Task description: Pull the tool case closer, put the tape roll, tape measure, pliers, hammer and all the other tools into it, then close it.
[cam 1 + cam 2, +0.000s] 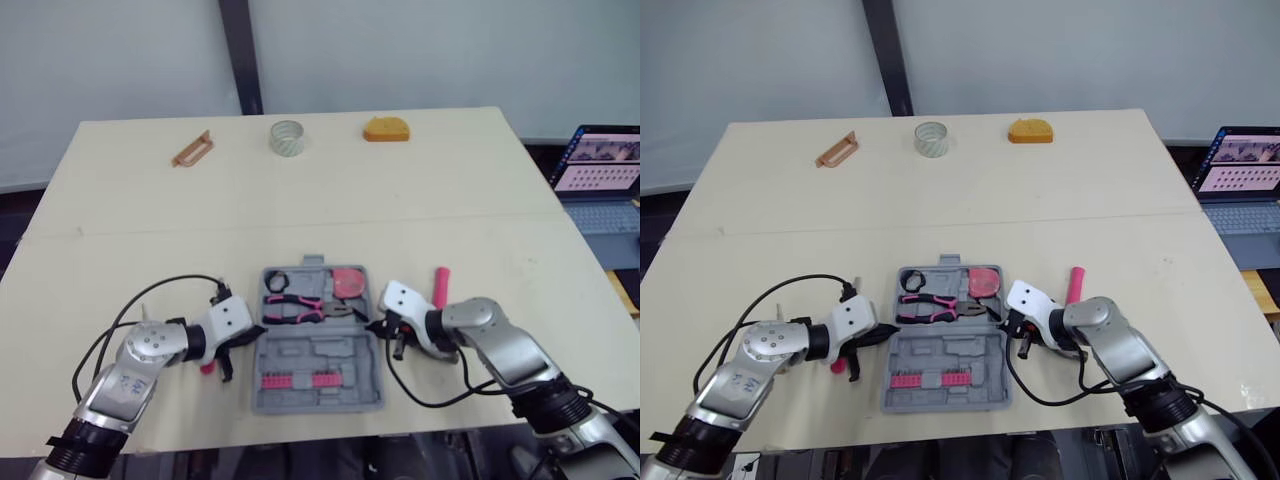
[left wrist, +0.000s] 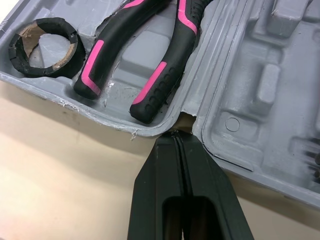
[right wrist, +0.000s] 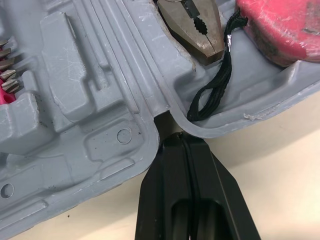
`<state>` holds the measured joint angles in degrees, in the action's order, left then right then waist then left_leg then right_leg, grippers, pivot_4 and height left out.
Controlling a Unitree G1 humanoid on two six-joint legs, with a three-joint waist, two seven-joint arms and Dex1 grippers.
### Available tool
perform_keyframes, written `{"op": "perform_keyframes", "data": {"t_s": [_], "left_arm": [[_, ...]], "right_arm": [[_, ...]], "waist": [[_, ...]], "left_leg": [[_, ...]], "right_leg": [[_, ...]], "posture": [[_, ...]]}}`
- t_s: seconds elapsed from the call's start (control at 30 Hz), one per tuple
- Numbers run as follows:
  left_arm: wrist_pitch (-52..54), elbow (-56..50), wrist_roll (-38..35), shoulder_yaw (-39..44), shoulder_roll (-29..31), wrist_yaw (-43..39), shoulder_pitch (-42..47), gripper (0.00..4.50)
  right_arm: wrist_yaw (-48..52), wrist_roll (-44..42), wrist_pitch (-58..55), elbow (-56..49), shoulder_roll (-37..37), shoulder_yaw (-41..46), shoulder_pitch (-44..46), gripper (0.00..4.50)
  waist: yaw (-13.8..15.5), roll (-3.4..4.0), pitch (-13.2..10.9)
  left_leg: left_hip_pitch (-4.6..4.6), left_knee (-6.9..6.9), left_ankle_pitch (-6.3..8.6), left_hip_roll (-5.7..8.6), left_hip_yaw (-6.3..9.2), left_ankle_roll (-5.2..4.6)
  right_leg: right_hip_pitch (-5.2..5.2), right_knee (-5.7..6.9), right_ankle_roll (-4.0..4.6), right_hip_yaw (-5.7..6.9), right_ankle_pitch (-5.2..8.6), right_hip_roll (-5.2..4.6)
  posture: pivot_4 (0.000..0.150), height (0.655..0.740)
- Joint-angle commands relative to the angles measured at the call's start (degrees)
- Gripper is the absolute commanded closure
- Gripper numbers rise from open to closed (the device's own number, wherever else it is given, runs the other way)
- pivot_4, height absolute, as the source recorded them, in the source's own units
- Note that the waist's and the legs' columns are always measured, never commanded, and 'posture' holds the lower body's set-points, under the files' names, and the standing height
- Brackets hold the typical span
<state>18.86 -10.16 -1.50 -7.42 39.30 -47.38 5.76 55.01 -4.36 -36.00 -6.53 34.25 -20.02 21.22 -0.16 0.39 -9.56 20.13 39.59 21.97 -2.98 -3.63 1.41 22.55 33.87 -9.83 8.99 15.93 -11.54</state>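
tool case (image 1: 318, 352) open, table (image 1: 300, 200) front edge, pliers (image 1: 292, 306) inside | left gripper (image 2: 175, 136) fingers pressed together at case's left hinge notch | right gripper (image 3: 182, 137) fingers together, right notch

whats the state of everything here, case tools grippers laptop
grey plastic tool case: open, lying flat
black-and-pink pliers: in the case, nose closed
black tape roll: in the case, lying flat
pink tape measure: in the case
pink stick-shaped tool: on the table, outside the case
left gripper: shut, tips at the case's hinge gap
right gripper: shut, tips at the hinge gap
laptop: open, screen lit
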Motion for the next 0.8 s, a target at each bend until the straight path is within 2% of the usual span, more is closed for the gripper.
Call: {"op": "perform_keyframes", "data": {"t_s": [0.03, 0.8], "left_arm": [[-1.85, -2.29, -0.81, -1.34, -1.23, -0.67, 0.88, 4.50], [-1.12, -3.41, -1.55, -1.54, -0.71, -1.97, -0.55, 4.50]], "right_arm": [[-0.40, -0.26, 1.86, -0.92, -1.68, -0.67, 0.94, 4.48], [0.79, -0.40, 0.85, -1.78, -1.61, -1.57, 0.02, 4.48]], "waist": [[-0.02, 0.00, 0.00], [-0.02, 0.00, 0.00]], "left_leg": [[0.00, 0.00, 0.00, 0.00, 0.00, 0.00], [0.00, 0.00, 0.00, 0.00, 0.00, 0.00]], "right_leg": [[0.00, 0.00, 0.00, 0.00, 0.00, 0.00], [0.00, 0.00, 0.00, 0.00, 0.00, 0.00]], "posture": [[0.150, 0.7400], [0.150, 0.7400]]}}
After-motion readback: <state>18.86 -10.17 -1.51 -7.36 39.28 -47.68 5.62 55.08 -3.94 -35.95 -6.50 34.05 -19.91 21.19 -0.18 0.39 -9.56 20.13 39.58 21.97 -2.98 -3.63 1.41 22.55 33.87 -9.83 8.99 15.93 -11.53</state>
